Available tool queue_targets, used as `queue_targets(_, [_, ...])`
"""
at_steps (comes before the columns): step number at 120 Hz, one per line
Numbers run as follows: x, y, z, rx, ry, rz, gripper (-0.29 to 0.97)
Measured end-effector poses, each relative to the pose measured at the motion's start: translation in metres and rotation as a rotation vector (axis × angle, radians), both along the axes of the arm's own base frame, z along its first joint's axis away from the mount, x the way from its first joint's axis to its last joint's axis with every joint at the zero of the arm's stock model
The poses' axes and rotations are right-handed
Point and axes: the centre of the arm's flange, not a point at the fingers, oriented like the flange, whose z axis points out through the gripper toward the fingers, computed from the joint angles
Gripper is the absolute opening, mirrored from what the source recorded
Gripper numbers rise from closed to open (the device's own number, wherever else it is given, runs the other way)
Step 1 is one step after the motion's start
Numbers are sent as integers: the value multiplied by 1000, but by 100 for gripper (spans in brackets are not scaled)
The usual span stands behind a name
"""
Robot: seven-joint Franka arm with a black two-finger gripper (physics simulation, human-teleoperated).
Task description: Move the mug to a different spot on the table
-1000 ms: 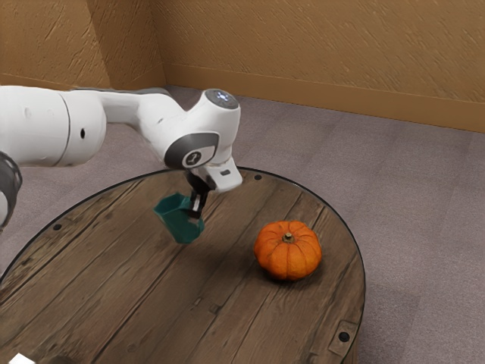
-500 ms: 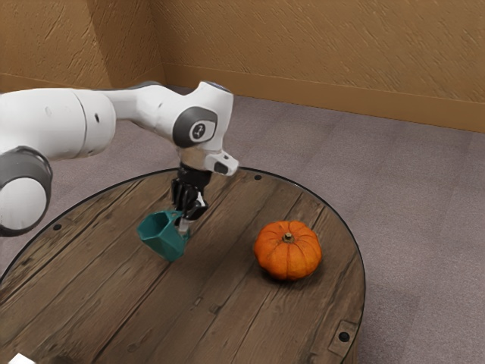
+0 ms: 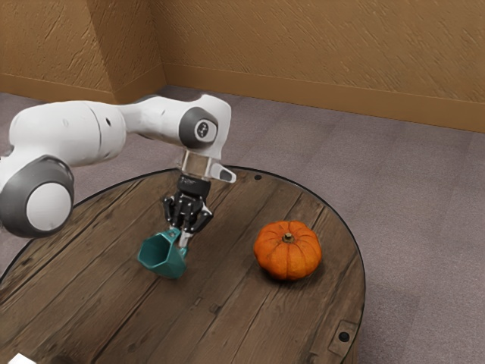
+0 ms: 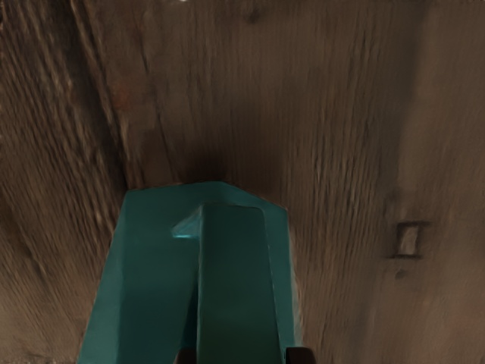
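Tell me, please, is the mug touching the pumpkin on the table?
Apart. The exterior view shows a plain stretch of bare wooden table between the mug and the pumpkin; their outlines do not meet anywhere.

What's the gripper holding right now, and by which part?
The gripper is shut on the teal mug, which hangs tilted. The hold is at its upper side, apparently on the handle.
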Motion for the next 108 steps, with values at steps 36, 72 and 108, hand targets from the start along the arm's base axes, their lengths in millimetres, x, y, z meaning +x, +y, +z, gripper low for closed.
queue_targets(36, [6, 19, -4, 82, -62, 72, 36])
queue_targets(72, [0, 22, 21, 97, -224, 92, 58])
queue_targets(108, [-72, -20, 190, 11, -576, 105, 64])
